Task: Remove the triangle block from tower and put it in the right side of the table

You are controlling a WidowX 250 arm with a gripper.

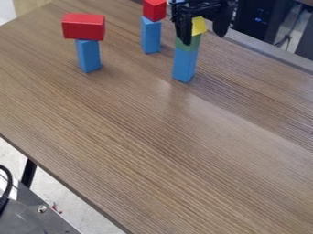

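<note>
Black gripper (203, 39) straddles the yellow triangle block (199, 26) on the tower!

And here we are at the top of the view, the fingers (185, 32) spread wide on either side of that partly hidden triangle block, with a gap showing to its right. It sits on a green block (187, 45), and under that stands an upright blue block (185, 65).

Two neighbours on the brown wood-grain surface (134, 137): over at the left, a red rectangular block (83, 27) lying across a blue upright (89, 55); farther back, between the two, a red block (154, 10) on another blue upright (151, 35). A pale sheen runs down the middle of the grain.

Around the room, pale floor (67, 194) at lower left, a black table leg (29, 172), then a dark metal plate (27, 208) with a screw (41, 209) and a black cable (8, 183). Beyond the far edge, upper right: dark equipment (254, 20) and thin cables.
</note>
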